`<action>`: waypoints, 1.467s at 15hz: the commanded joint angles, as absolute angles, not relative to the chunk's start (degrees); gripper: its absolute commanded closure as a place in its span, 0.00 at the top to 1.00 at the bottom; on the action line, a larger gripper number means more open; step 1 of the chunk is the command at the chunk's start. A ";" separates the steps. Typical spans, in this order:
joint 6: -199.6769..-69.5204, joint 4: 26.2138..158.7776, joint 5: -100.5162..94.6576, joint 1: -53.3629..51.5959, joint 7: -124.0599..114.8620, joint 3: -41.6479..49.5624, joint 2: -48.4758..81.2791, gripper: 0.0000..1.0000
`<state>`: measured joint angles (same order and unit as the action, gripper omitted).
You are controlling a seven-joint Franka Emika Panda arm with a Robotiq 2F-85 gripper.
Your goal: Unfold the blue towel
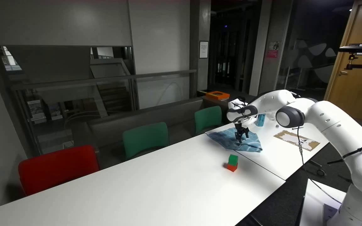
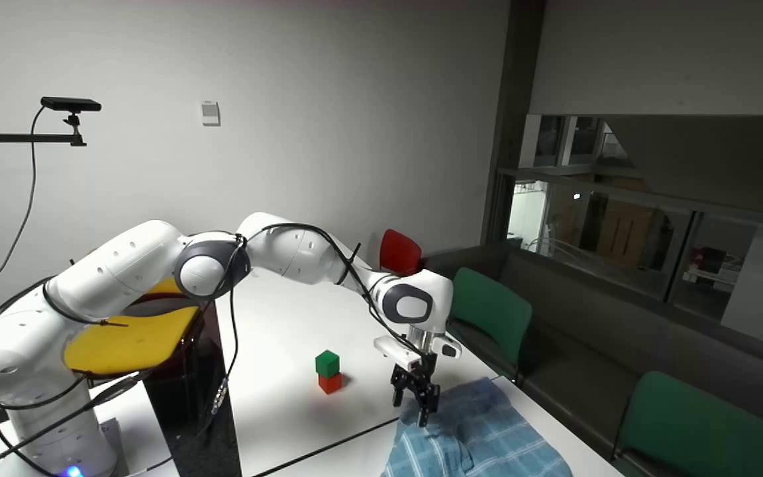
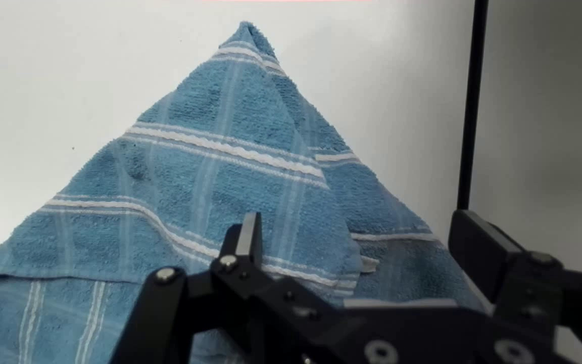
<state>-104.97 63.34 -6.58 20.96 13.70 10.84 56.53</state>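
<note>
Pale wall and a dark upholstered bench border a white tabletop divided by a dark seam. Across that seam lies the blue striped terry towel. Seen from the wrist, its pointed corner sits near 12 o'clock and overlapping layers show toward 4 and 8 o'clock, so it is partly folded.

The Robotiq gripper is at the towel with its fingers spread wide; in the wrist view the finger toward 4 o'clock appears past the cloth's border, the other against the cloth. Whether either tip touches it, I cannot tell.

In an exterior view, the white Panda arm reaches in from the towel's 4 o'clock. At 6 o'clock, near but apart, a green cube sits on a red-orange cube. A blue cylindrical container stands at 2 o'clock, and a brown-and-white flat sheet lies at 3. Green chairs stand at 9 and 10 o'clock, with a red chair well apart, between 8 and 9.
</note>
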 commanded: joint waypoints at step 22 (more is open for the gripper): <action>-106.02 62.49 -3.95 23.74 15.75 9.85 56.71 0.00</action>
<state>-105.27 62.50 -5.03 22.63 14.04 10.65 58.02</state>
